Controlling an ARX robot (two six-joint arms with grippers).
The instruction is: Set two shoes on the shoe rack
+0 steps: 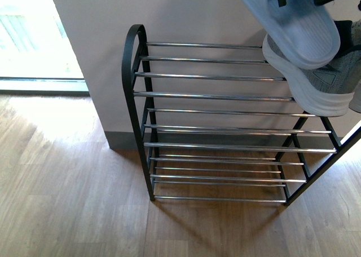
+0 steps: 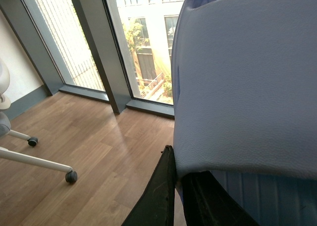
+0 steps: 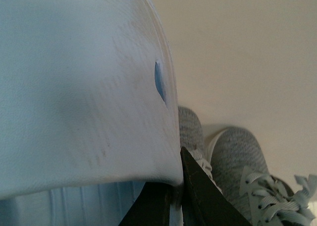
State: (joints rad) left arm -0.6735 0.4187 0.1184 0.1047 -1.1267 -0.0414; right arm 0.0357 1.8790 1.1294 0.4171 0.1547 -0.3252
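While both grey sneakers (image 3: pixel 237 171) sit on the rack's (image 1: pixel 214 93) top right, each gripper grasps something. The right gripper (image 3: pixel 176 191) pinches a blue slide (image 3: pixel 84 87). The left gripper (image 2: pixel 179 186) clamps another slide (image 2: pixel 247 87).

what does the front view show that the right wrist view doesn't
Only the front view shows the shoe rack with its black side frame and chrome rods, the wood floor, and a grey sneaker resting at the right end of the top tier, white sole edge toward the camera.

Only the right wrist view shows two grey sneakers side by side with their laces, and the dark fingers of the right pincer against a slide's edge.

Both show a light blue slide held up near the pale wall, and grey knit sneaker below it.
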